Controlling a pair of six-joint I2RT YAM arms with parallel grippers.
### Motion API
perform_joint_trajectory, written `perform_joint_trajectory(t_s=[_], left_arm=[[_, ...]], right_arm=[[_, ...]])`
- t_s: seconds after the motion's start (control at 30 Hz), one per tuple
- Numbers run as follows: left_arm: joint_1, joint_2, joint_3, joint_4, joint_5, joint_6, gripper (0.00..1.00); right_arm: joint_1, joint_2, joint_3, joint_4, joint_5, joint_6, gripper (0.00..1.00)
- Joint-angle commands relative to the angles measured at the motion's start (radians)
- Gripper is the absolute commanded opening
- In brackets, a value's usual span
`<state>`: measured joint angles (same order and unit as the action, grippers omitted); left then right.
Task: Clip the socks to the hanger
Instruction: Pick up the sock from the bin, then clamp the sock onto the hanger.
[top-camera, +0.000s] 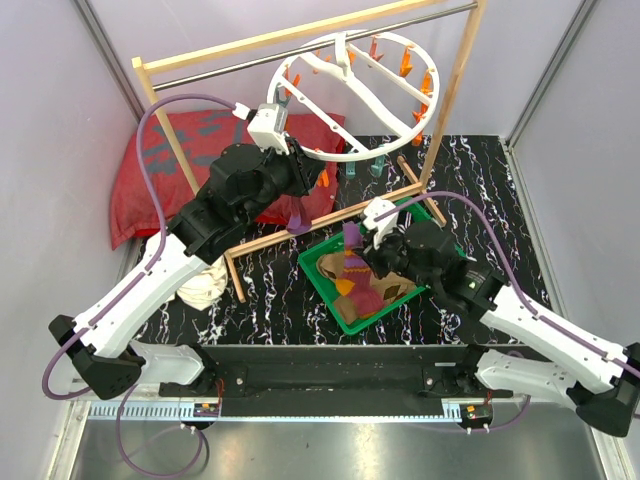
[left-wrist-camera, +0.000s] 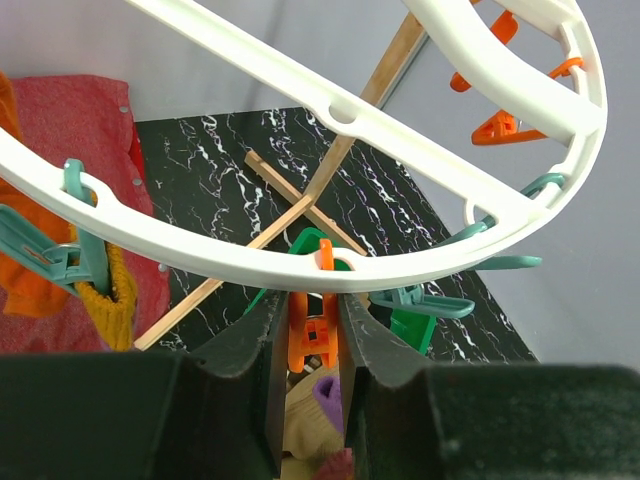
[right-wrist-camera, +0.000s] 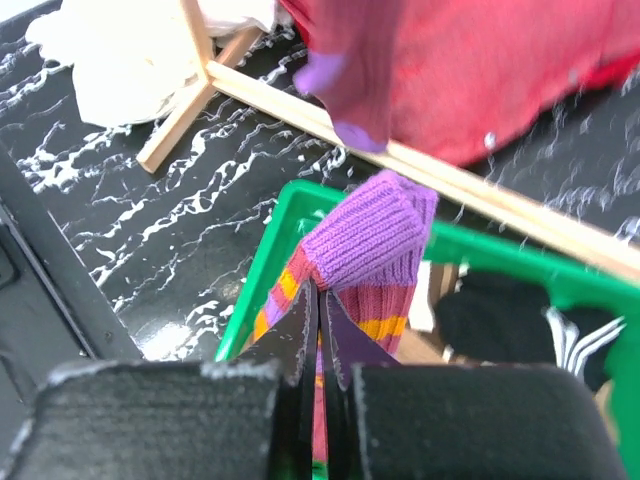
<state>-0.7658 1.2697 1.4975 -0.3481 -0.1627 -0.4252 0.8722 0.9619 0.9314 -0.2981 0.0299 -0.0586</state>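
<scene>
- The left gripper (left-wrist-camera: 313, 312) has its jaws pressed in on either side of an orange clip (left-wrist-camera: 318, 345), which hangs off the bottom rim of the hanger (left-wrist-camera: 300, 265).
- The right gripper (right-wrist-camera: 320, 300) has its jaws pinched together on the purple striped sock (right-wrist-camera: 370, 235), with the ribbed cuff sticking up past the fingertips.
- That sock is held over the inside of the green basket (right-wrist-camera: 500, 255); a black sock (right-wrist-camera: 490, 310) lies inside, just beside it.
- From above you can see a brown-tan sock (top-camera: 395, 290) in the basket too, partly under the right arm.
- The hanger is the big white ring, tilted and hung from the metal bar of the wooden rack (top-camera: 455, 90) at the back of the table.
- To the left along its rim, a teal clip (left-wrist-camera: 85, 250) grips a mustard-orange sock (left-wrist-camera: 108, 305).
- A dark red sock with a purple toe (right-wrist-camera: 350, 80) dangles below the ring, above the rack's base.
- A red cushion (top-camera: 160, 170) sits at the back left.
- A white cloth (top-camera: 205, 285) lies bunched under the left arm.
</scene>
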Motion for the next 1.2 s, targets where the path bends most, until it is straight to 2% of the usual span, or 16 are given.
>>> perform_joint_trajectory(t_s=[0.0, 0.2, 0.53, 0.83, 1.17], left_arm=[[-0.004, -0.021, 0.043, 0.037, 0.018, -0.021, 0.0], [-0.004, -0.026, 0.041, 0.037, 0.028, -0.03, 0.0], [-0.004, -0.032, 0.044, 0.028, 0.037, -0.05, 0.0], [-0.004, -0.018, 0.059, 0.017, 0.037, -0.07, 0.0], [-0.004, -0.003, 0.081, 0.017, 0.048, -0.08, 0.0]], right_arm=[[0.106, 0.027, 0.104, 0.023, 0.151, -0.204, 0.0], [0.142, 0.083, 0.147, 0.066, 0.226, -0.36, 0.0], [0.154, 0.087, 0.17, 0.226, 0.222, -0.581, 0.0], [0.156, 0.115, 0.19, 0.225, 0.142, -0.667, 0.0], [0.16, 0.136, 0.222, 0.198, 0.13, -0.695, 0.0]])
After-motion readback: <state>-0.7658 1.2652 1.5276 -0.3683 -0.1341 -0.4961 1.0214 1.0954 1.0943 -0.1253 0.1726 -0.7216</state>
